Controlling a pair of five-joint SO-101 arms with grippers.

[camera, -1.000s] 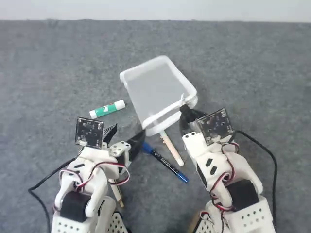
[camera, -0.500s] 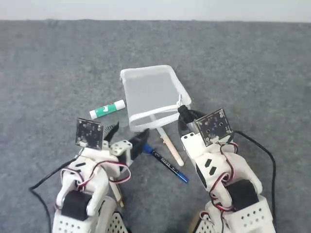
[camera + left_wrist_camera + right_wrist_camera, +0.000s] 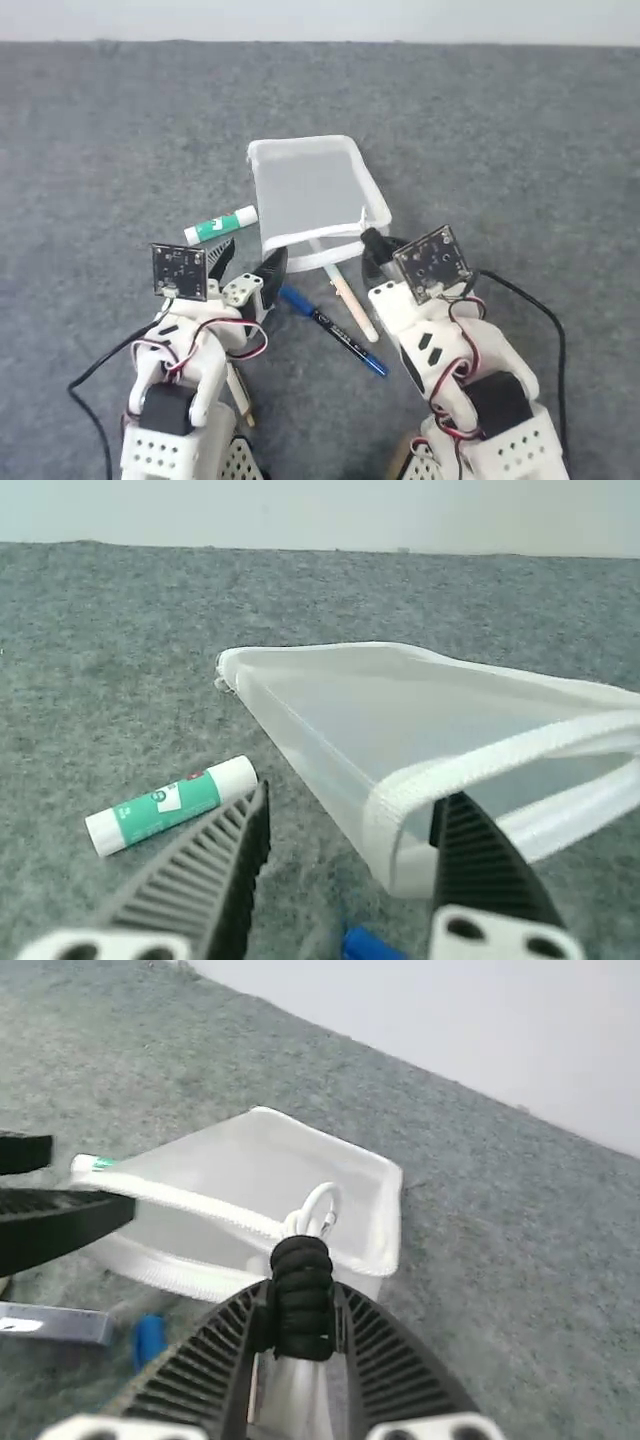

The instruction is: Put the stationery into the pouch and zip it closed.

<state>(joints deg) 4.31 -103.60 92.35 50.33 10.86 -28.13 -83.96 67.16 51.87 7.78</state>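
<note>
Grey desk [image 3: 520, 130]. Your right pincer [image 3: 302, 1310] holds the white mesh pouch [image 3: 310, 190] by its black zip pull [image 3: 300, 1275]; left pincer [image 3: 355, 810] gapes wide. Next, likely grab the green glue stick [image 3: 220, 226], pouch's nine o'clock.

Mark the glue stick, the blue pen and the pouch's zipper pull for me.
Glue stick [image 3: 221, 225]: high view, mid-tube, at the green label.
Blue pen [image 3: 335, 332]: high view, middle of the dark barrel.
Zipper pull [image 3: 302, 1295]: right wrist view, on the black knotted cord.

Finding pouch [image 3: 315, 195] lying mid-table, glue stick [image 3: 221, 225] lying just left of it, pen [image 3: 335, 332] and pencil [image 3: 355, 310] lying side by side before its mouth, left gripper [image 3: 250, 262] and right gripper [image 3: 368, 243] flanking that near edge.
</note>
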